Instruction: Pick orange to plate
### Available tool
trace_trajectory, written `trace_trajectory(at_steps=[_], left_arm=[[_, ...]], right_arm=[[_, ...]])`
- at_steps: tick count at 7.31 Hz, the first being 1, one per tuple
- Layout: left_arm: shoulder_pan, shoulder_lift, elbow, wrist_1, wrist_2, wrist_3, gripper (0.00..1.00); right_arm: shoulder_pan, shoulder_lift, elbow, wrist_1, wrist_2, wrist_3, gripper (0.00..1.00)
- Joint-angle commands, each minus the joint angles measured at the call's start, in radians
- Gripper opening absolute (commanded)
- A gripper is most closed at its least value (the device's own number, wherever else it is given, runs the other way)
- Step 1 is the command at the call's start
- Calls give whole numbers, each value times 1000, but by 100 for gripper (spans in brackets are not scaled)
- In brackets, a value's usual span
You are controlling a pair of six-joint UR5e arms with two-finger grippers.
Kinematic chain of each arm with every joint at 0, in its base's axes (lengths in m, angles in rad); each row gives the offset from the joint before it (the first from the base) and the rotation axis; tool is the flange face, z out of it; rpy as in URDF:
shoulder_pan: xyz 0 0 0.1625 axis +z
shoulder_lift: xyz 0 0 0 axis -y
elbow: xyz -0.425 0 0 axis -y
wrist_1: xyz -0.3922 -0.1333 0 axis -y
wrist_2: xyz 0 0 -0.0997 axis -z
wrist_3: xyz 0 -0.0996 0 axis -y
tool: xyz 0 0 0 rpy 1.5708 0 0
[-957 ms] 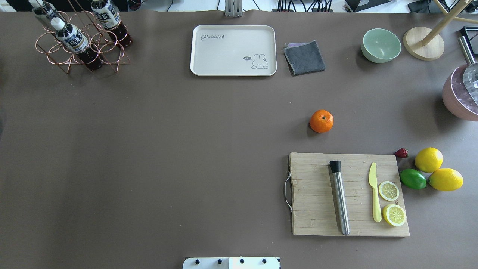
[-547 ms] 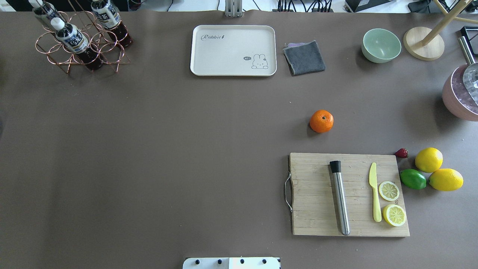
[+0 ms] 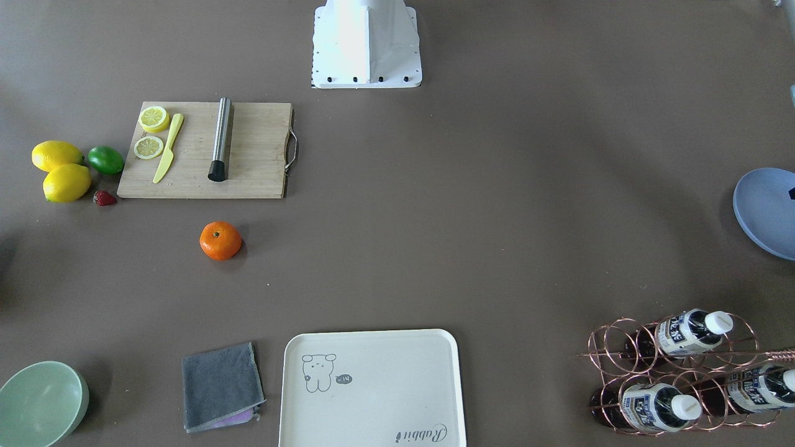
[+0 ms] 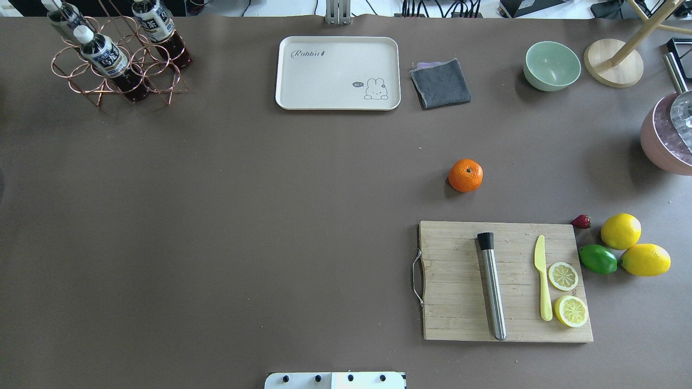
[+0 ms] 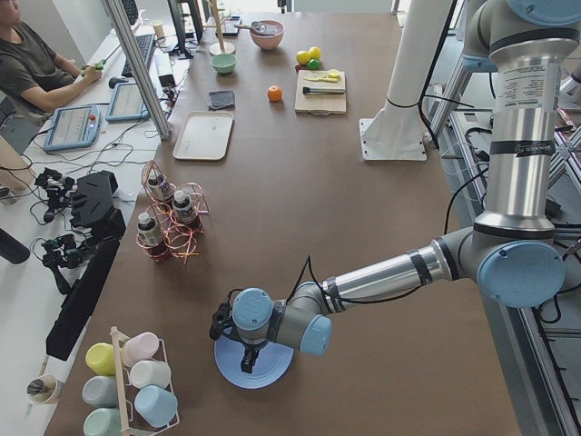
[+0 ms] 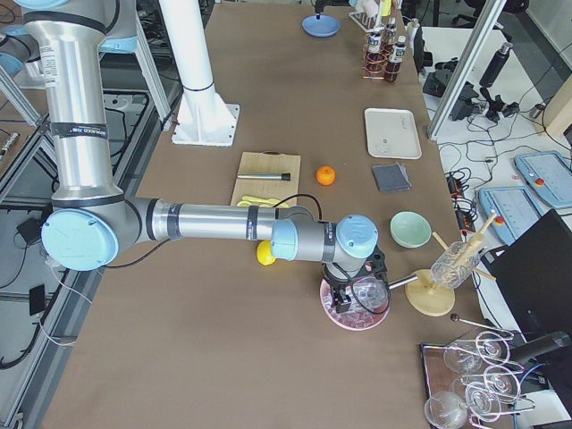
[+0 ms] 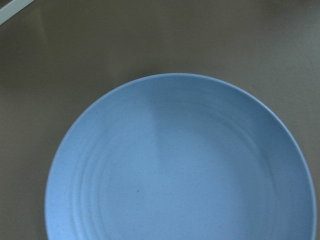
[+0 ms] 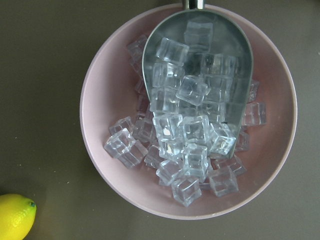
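Orange [image 4: 465,175] sits alone on the bare table in the robot's right half, just beyond the cutting board [image 4: 454,281]. It is round, with no long axis to align to.

Plate [image 7: 180,160] lies at the far left end, well apart from the orange.

Left gripper [image 5: 247,363] hangs directly over the plate; right gripper [image 6: 347,297] hangs over the pink ice bowl [image 8: 87,115] at the right end. I cannot tell the jaw state of either, as each shows only in a side view.

I judge the right arm clearly nearer the orange, which lies inward from it toward table centre.
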Motion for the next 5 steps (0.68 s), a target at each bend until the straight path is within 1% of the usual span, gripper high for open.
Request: trace_trajectory(at_steps=[1,3,5], left_arm=[[-13,-52,125,-6,3,17,98],[-33,-62,172,-6,6,14,98],[-33,-94,229,-6,20,12,98]], right_arm=[[-12,6,6,0,4,-1,100],[-17,11,9,0,5,0,100],[-20,14,1,34,4,0,100]])
